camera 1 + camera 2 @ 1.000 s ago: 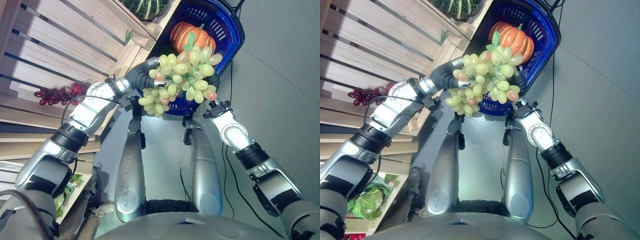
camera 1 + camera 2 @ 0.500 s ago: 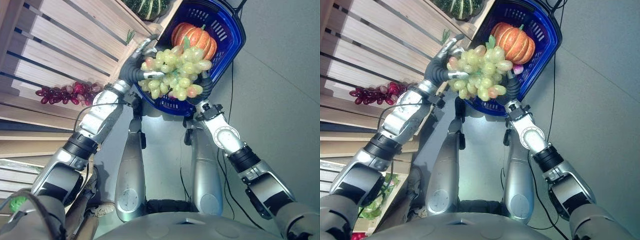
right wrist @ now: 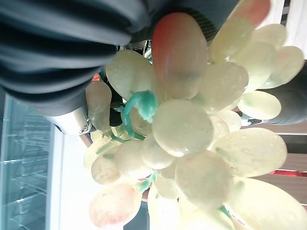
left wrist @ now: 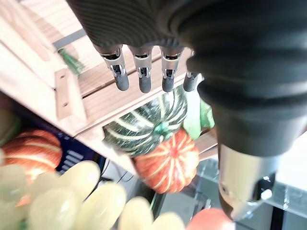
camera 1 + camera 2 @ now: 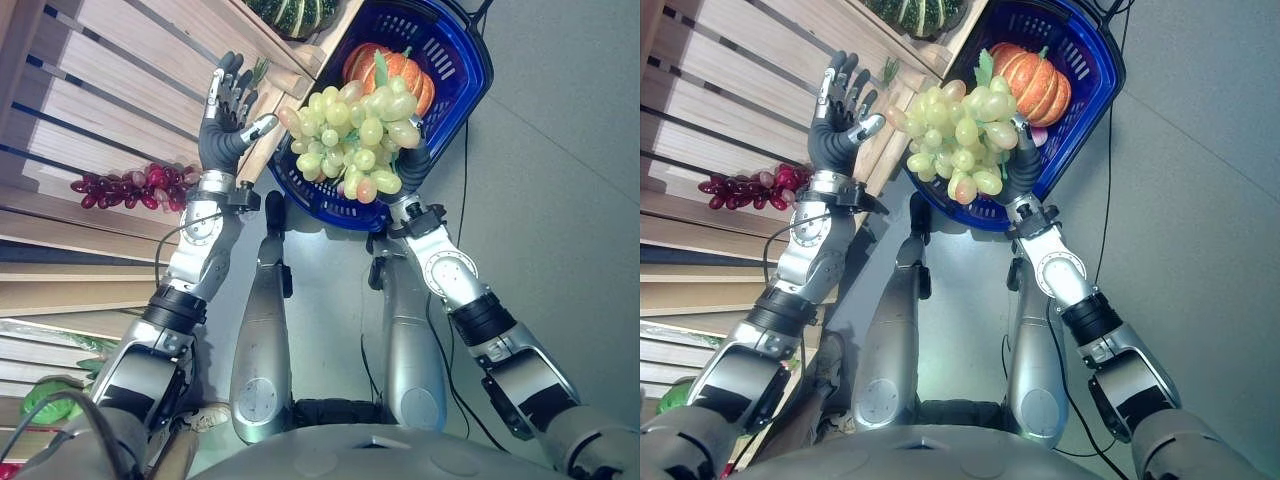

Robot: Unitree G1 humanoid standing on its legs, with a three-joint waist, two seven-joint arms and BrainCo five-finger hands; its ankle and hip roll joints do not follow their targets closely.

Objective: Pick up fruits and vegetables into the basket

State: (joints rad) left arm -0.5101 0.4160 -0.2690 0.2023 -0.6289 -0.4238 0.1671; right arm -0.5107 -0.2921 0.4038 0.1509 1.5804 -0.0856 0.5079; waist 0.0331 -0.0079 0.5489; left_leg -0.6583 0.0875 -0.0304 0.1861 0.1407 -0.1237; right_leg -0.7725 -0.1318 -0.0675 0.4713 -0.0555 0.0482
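A bunch of green grapes (image 5: 352, 130) hangs over the near part of the blue basket (image 5: 470, 80), held in my right hand (image 5: 413, 165), whose dark cover shows just right of the bunch. In the right wrist view the grapes (image 3: 192, 134) press close against the hand. An orange pumpkin (image 5: 395, 70) sits inside the basket behind them. My left hand (image 5: 222, 125) is raised to the left of the grapes, open and holding nothing, fingers spread in front of the wooden shelf (image 5: 130, 70).
Red grapes (image 5: 130, 185) lie on a shelf slat left of my left arm. On the top shelf sit a green striped squash (image 4: 148, 124) and, beside it, a small orange pumpkin (image 4: 168, 163). Leafy greens (image 5: 45, 400) lie low at the left.
My left hand has let go of the green grapes and swung left, its fingers now spread. The bunch stays over the basket's near part, held in my right hand.
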